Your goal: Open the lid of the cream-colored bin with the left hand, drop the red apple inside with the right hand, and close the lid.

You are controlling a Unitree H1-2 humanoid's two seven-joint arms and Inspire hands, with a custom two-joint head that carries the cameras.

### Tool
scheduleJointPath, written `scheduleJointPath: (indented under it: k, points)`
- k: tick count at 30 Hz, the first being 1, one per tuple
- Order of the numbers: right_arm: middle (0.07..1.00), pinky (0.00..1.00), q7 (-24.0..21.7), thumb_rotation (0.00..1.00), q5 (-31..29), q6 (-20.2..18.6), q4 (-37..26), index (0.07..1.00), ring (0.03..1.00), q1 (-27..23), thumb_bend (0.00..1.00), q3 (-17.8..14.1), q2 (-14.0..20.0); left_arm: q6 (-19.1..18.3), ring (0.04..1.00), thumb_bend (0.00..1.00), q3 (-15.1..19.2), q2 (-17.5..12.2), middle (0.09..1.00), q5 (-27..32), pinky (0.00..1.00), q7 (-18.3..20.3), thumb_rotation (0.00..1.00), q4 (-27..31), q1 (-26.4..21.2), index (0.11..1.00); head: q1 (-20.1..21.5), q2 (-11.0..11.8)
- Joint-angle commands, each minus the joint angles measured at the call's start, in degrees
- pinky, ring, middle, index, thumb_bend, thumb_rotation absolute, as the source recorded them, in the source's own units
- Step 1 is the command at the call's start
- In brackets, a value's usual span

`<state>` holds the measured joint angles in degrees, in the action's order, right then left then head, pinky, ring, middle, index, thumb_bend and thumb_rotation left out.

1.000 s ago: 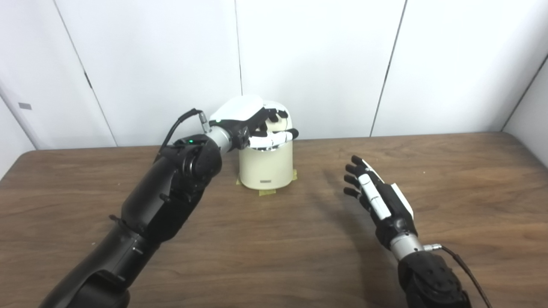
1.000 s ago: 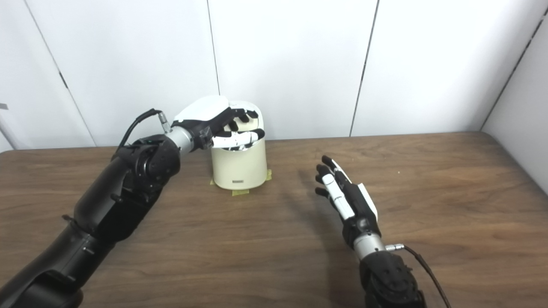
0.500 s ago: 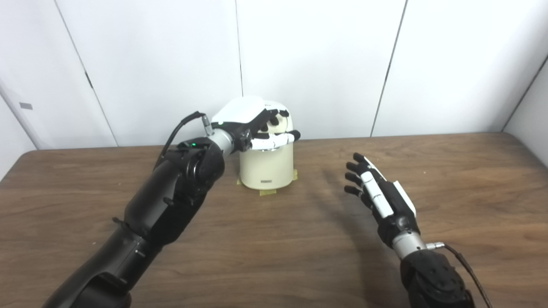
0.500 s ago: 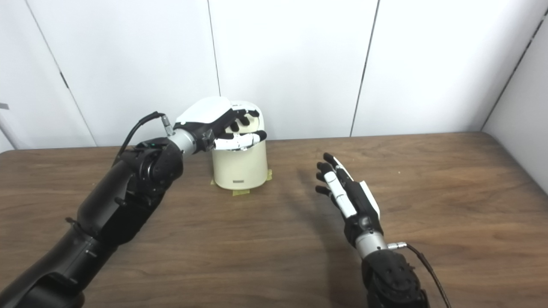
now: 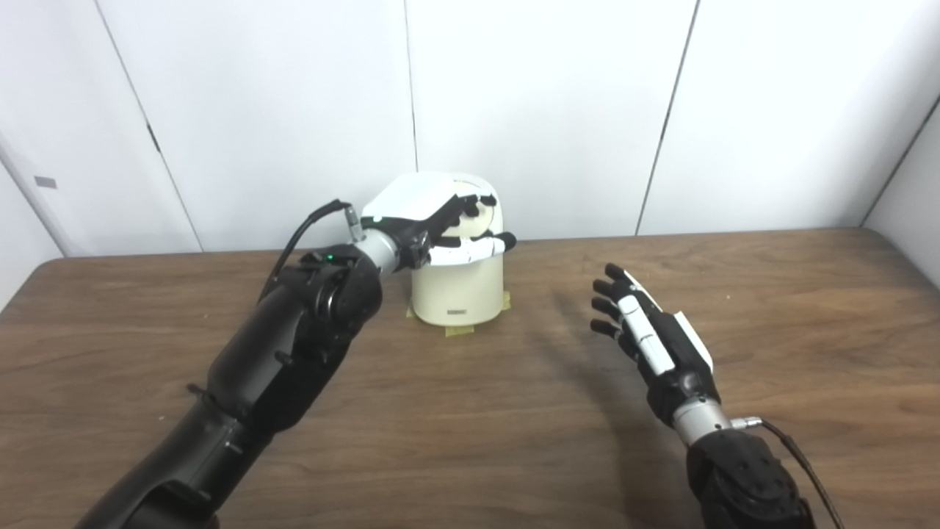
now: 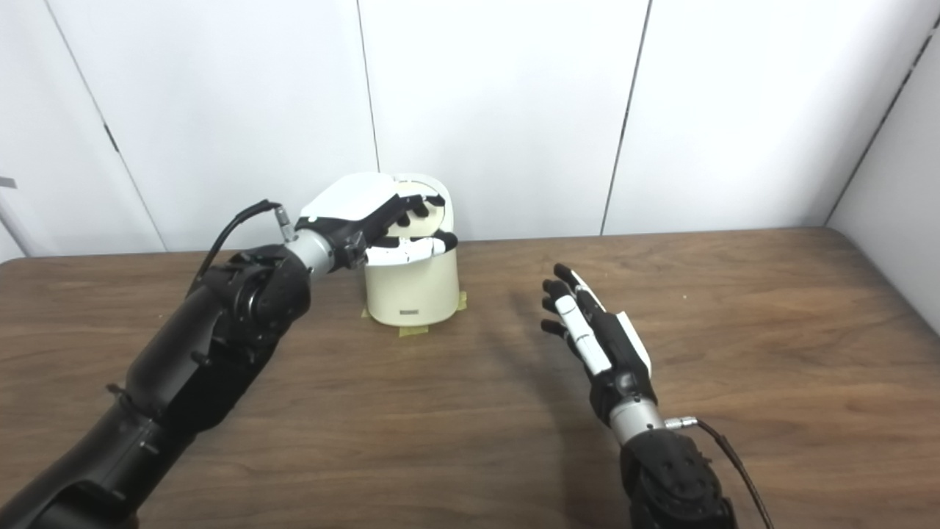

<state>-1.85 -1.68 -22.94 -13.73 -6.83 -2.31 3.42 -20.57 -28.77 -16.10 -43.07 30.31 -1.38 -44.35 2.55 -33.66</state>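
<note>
Cream-colored bin stands upright near the table's far edge on yellow tape, its lid closed under the left hand, whose fingers curl over the lid and rim. The right hand hovers empty with fingers spread over bare wood toward the right edge, well apart from the bin

I'm seeing my left hand lying over the closed lid of the cream-colored bin, fingers curling around its edge. To the bin's right, my right hand is hovering over the counter, fingers spread, holding nothing.
</note>
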Motion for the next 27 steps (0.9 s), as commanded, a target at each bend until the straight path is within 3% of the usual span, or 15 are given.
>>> scheduleJointPath:
  k: [1,6,14,19,22,27]
  points:
    - [0.898,0.82,-0.60,0.82,-0.44,1.93,-1.77,0.941,0.889,-1.90,0.54,-0.03,0.71,-2.43,0.783,0.51,0.60,-0.34,0.837,2.04,0.67,3.75,0.84,1.66,1.25,0.881,0.05,0.02]
    - [0.897,0.81,-0.55,0.82,-0.42,2.15,-1.45,0.939,0.886,-1.98,0.54,0.05,0.82,-4.58,0.735,0.48,3.24,-0.70,0.805,1.23,0.59,3.65,0.80,7.02,0.95,0.856,0.11,0.15]
    - [0.891,0.81,-0.19,0.80,-0.50,1.36,-1.43,0.933,0.882,-2.20,0.52,-0.08,0.50,-6.24,0.774,0.43,10.36,-0.78,0.809,1.70,0.68,3.09,0.63,14.53,1.84,0.835,0.29,0.13]
    - [0.891,0.81,-0.42,0.80,-0.39,1.44,-1.21,0.934,0.881,-2.26,0.53,0.10,0.82,-6.32,0.772,0.41,16.06,0.56,0.800,1.94,0.69,1.53,0.54,18.74,5.21,0.810,0.40,0.12]
    - [0.892,0.82,-0.54,0.79,-0.66,1.37,-1.09,0.934,0.883,-2.31,0.52,-0.04,0.94,-5.87,0.766,0.40,17.61,0.86,0.790,2.64,0.68,-0.04,0.48,19.75,7.08,0.801,0.35,0.13]
    - [0.890,0.83,-0.74,0.78,-0.81,1.49,-1.09,0.932,0.885,-2.20,0.50,-0.04,1.09,-5.08,0.746,0.38,19.96,1.13,0.790,4.50,0.66,-4.12,0.47,21.01,11.53,0.811,0.31,0.16]
